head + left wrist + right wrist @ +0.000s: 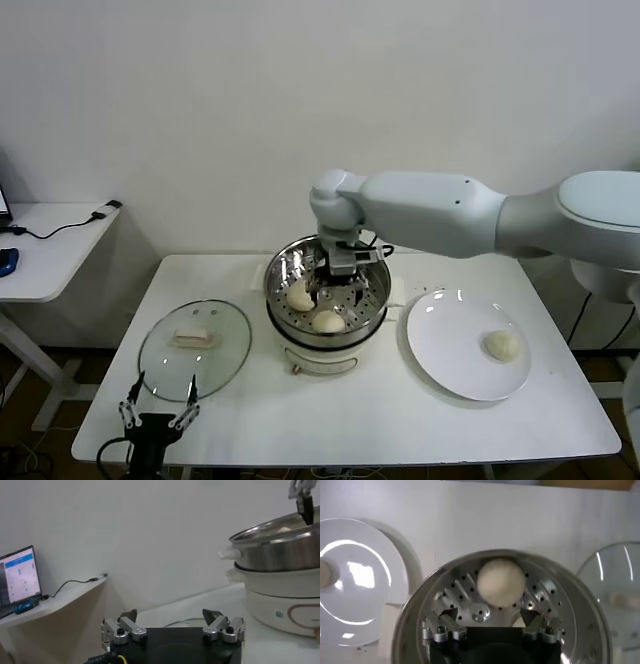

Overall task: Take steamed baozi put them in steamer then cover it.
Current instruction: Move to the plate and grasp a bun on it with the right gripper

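Your right hand (340, 278) is hanging inside the steamer (372, 312), fingers spread wide and holding nothing. Two buns (313, 307) are sitting on the perforated tray just beside it; a third may be hidden under the hand, but you cannot tell. One bun (502, 345) is waiting on the plate (440, 340), to the right of the steamer. The lid (194, 337) is lying flat on the desk (380, 420) to the steamer's left, with your left hand (159, 411) parked open near it at the desk's front edge. Lifting out carelessly, you are risking a finger clipping the steamer's rim or nudging a seated bun. The lid's glass could also slip from a shallow grip on its handle.
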Robot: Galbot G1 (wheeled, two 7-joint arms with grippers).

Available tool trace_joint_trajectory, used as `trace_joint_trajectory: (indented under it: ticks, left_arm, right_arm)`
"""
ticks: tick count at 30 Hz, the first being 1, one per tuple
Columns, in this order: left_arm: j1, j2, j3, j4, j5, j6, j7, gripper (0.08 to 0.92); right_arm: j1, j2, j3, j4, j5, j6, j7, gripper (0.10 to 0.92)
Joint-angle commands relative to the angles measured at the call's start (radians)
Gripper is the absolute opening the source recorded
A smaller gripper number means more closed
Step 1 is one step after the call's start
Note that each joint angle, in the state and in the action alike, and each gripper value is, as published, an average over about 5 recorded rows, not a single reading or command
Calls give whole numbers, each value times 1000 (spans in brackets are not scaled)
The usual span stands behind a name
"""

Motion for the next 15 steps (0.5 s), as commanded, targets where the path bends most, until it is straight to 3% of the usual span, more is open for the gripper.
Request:
trace_joint_trajectory:
  ticks: [1, 7, 15]
  left_arm:
    - [2, 2, 7, -6, 8, -3, 0, 823]
    - [14, 2, 7, -11, 9, -12, 0, 823]
    - [26, 1, 8, -14, 9, -17, 3, 823]
  right_arm:
    - [128, -199, -57, 5, 124, -183, 139, 823]
    - [161, -419, -132, 79, 309, -544, 201, 823]
    - [42, -689, -93, 140, 420, -834, 184, 823]
